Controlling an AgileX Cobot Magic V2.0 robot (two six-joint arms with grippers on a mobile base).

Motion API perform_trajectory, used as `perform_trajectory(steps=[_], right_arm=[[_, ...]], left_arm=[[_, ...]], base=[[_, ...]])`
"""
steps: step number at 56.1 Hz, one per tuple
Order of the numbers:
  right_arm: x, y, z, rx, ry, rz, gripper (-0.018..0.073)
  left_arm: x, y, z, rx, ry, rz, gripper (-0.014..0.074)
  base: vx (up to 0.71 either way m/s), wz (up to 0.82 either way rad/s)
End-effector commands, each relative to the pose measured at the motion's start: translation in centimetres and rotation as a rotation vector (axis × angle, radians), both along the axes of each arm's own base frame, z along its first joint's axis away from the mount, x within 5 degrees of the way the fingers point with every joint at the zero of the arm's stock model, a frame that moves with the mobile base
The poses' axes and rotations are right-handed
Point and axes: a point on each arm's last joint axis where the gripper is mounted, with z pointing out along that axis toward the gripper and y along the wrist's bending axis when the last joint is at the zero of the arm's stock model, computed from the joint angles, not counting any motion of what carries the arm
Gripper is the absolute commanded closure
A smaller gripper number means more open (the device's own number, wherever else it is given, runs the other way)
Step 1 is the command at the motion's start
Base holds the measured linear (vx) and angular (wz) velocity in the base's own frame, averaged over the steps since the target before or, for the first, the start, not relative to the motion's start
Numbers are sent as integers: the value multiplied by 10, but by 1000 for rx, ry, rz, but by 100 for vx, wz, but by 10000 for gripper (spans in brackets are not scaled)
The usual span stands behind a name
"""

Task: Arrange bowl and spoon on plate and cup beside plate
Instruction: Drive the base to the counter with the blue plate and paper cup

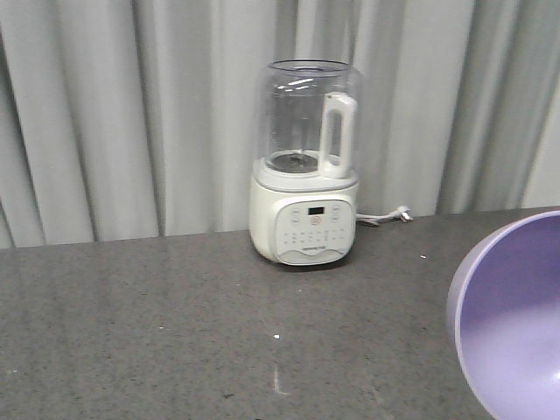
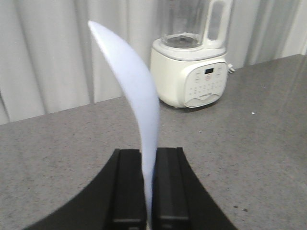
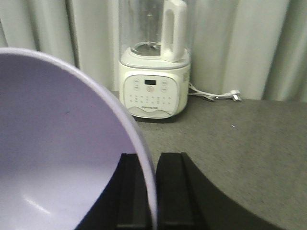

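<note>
1. My left fingers (image 2: pixel 136 160) were pressed together on the plate (image 2: pixel 139 91), pinching its lower edge. The rest stood upright and curved away above the tabletop (image 2: pixel 249 143). Seen edge-on like that, it looked like a thin curved strip.
2. My right fingers (image 3: pixel 165 165) pinched the rim of the bowl (image 3: pixel 57 143), one finger inside the wall and one outside. I judged this the only workable hold, since the bowl looked too wide to span. It hung tilted on its edge, with the hollow turned toward my wrist.
3. In the front view the bowl sat at the right edge of the picture, apparently lifted off the tabletop. I took it that both pieces were being carried clear so neither dragged.
4. Neither the spoon nor the cup showed in any view, so I could not say how near I was to them.
5. The blender (image 1: pixel 306 166) stood at the back against the curtain (image 1: pixel 105 114), well apart from both my loads.
6. My judgement was that the bowl would need levelling before it went down, and that a rim pinch might let it swing or slip.
</note>
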Motion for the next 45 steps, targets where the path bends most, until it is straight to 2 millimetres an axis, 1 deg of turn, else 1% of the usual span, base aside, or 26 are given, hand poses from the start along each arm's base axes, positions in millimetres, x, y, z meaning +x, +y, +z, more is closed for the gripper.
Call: perform_trajectory(steps=[1,20,45], right_arm=[[0,-2,15,28,-86,-30,568],[0,-2,15,28,-86,-30,568],[0,-2,15,28,-86,-30,568]], left_arm=[[-1,0,17,-48,-102,2,596],[-1,0,17,-48,-102,2,596],[-1,0,17,-48,-102,2,596]], base=[[-16,-55],[-17,-57],[-15,-64]])
